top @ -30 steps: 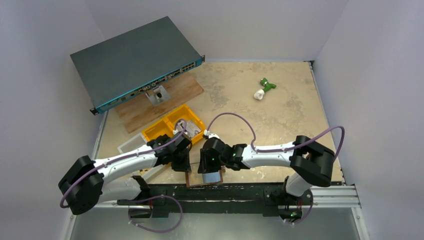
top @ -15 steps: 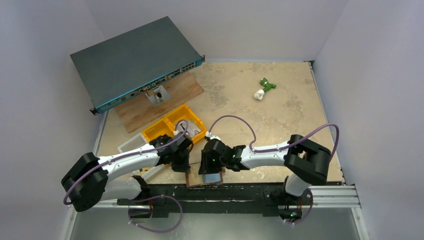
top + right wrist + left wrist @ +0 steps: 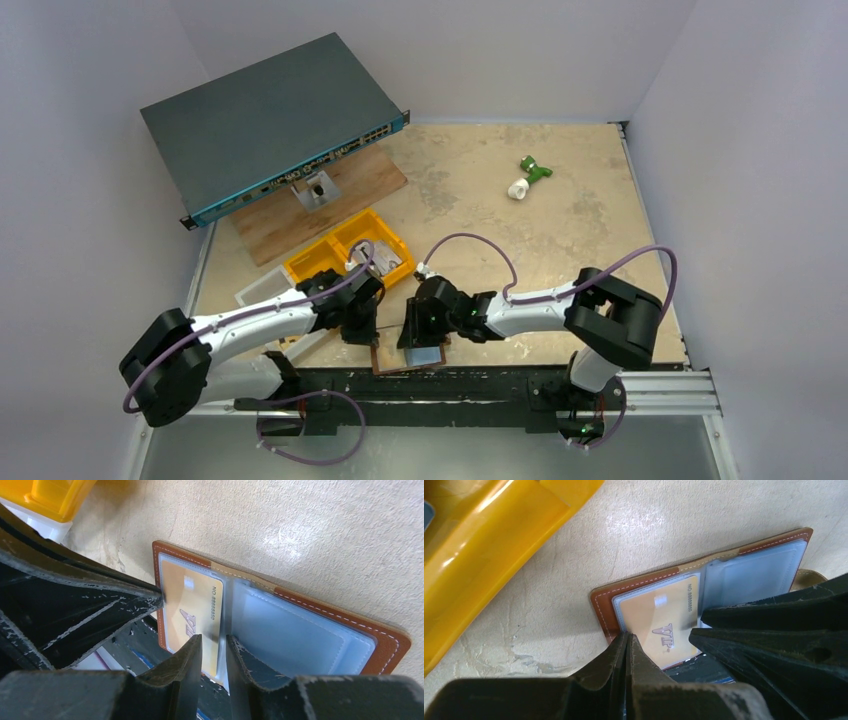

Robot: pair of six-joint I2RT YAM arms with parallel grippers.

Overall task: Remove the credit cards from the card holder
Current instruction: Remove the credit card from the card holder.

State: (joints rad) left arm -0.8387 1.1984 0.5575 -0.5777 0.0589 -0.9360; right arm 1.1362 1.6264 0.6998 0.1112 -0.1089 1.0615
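The brown card holder (image 3: 379,359) lies open at the table's near edge, part of it over the rim. Its clear left pocket holds a gold credit card (image 3: 659,625) marked VIP. The right pocket (image 3: 295,630) looks pale grey-blue, and whether it holds a card I cannot tell. My left gripper (image 3: 628,636) is shut, its tips against the card holder's (image 3: 644,586) left border. My right gripper (image 3: 214,642) stands open by a narrow gap, astride the gold card's (image 3: 192,605) right edge and the middle fold of the card holder (image 3: 320,611).
A yellow bin (image 3: 345,255) sits just behind the left gripper (image 3: 362,335), with a clear lid (image 3: 262,287) to its left. A network switch (image 3: 270,120) rests on a wooden board (image 3: 310,205) at the back left. A green and white part (image 3: 528,178) lies far right.
The left gripper has closed fully at the card holder's left edge. The right arm has shifted slightly and its jaws have barely widened. The card holder has stayed put.
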